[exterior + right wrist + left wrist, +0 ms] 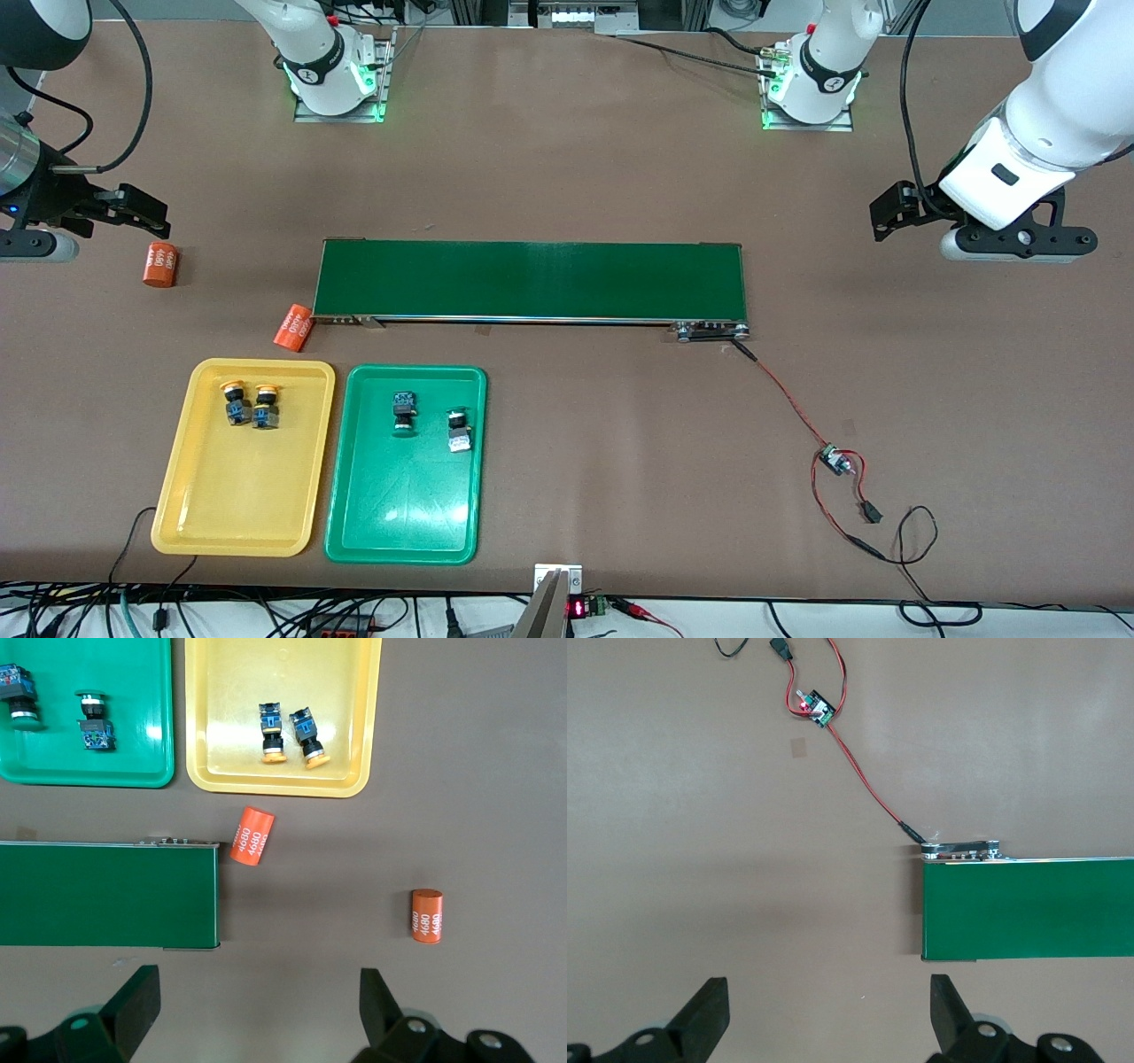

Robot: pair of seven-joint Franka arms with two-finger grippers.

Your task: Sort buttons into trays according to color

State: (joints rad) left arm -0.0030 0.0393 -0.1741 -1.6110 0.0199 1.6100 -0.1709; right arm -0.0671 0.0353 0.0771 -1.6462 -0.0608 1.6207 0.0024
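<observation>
Black fingers of the left end effector (824, 1019) stand spread apart and empty, hovering over bare brown surface (576, 177) off one end of the dark green conveyor belt (530, 281), near a red wire with a small circuit board (816, 708). The right end effector (257, 1014) is likewise released and empty, over the surface off the belt's other end, with one orange cylinder (426, 915) close beside it and another (252, 835) touching the belt's corner. Past that cylinder lies the yellow tray (182, 523), holding two yellow-capped buttons (251, 405) side by side. Beside it, the green tray (403, 523) holds two green-capped buttons (403, 413), slightly apart.
</observation>
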